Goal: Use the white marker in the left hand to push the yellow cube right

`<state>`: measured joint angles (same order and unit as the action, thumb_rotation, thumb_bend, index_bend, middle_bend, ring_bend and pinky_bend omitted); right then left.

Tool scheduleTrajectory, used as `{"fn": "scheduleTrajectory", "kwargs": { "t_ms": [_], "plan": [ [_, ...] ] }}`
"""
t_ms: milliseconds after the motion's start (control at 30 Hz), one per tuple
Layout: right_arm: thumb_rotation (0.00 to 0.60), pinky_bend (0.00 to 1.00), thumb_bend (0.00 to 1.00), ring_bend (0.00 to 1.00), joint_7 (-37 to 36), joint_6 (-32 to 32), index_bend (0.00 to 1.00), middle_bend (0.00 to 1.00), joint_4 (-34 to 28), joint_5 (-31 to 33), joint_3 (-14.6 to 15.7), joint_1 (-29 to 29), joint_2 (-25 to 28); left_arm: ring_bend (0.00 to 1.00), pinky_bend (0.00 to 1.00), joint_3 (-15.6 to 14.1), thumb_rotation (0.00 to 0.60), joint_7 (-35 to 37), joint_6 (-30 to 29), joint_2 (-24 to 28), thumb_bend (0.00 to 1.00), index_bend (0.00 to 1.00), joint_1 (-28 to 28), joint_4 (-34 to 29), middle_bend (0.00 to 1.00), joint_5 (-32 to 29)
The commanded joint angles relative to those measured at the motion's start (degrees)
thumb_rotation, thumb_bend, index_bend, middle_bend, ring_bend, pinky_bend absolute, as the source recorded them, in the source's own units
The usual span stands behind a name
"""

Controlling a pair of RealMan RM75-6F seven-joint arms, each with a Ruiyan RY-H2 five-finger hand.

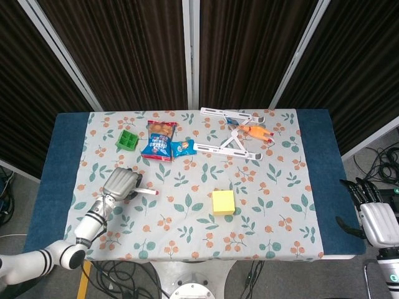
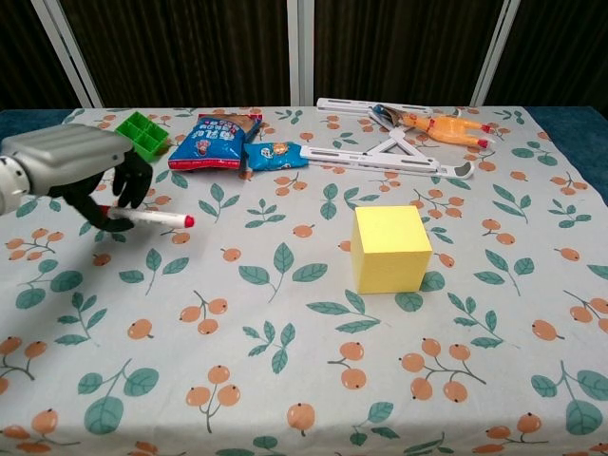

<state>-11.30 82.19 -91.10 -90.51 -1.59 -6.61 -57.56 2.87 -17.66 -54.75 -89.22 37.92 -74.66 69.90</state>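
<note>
Floral tablecloth [image 2: 285,399] is spread over the table. Yellow cube [image 2: 389,247] is seen near centre, well apart from left hand [image 2: 81,176] at 9 o'clock, whose fingers are clenched around white marker [image 2: 157,219], red tip toward 3 o'clock. Right hand [image 1: 376,221] is off-table at 3 o'clock; finger state cannot be told. Snack bags [image 2: 217,141] lie at 11 o'clock.

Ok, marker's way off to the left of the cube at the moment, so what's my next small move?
Probably nothing more than parking. The left hand holds the white marker well clear of the yellow cube, which sits flat on the cloth. If more shift is wanted, bring the tip back to the cube's left face.
</note>
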Motion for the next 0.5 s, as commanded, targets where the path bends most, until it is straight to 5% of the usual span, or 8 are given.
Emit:
{"fn": "scheduleTrajectory", "kwargs": {
  "t_ms": [33, 133, 267, 500],
  "plan": [
    [0.600, 0.00, 0.18, 0.00, 0.0, 0.1, 0.09, 0.13, 0.0, -0.1, 0.0, -0.1, 0.0, 0.49, 0.58, -1.0, 0.600, -0.1, 0.5, 0.5, 0.42, 0.62, -1.1, 0.5, 0.67, -1.2],
    [0.600, 0.00, 0.18, 0.00, 0.1, 0.2, 0.09, 0.13, -0.1, 0.0, 0.0, 0.0, 0.1, 0.43, 0.51, -1.2, 0.600, -0.7, 0.4, 0.9, 0.40, 0.53, -2.0, 0.1, 0.60, -2.2],
    [0.600, 0.00, 0.18, 0.00, 0.0, 0.4, 0.09, 0.13, -0.2, 0.3, 0.1, 0.3, 0.3, 0.25, 0.42, -0.9, 0.600, 0.0, -1.9, 2.2, 0.32, 0.33, -4.1, -2.6, 0.38, -3.1],
    [0.600, 0.00, 0.18, 0.00, -0.9, 0.4, 0.09, 0.13, 0.7, 1.2, 0.1, 0.7, 0.2, 0.21, 0.36, -0.4, 0.600, 4.5, -12.9, 6.8, 0.31, 0.28, -10.8, -5.6, 0.32, -1.0]
  ]
}}
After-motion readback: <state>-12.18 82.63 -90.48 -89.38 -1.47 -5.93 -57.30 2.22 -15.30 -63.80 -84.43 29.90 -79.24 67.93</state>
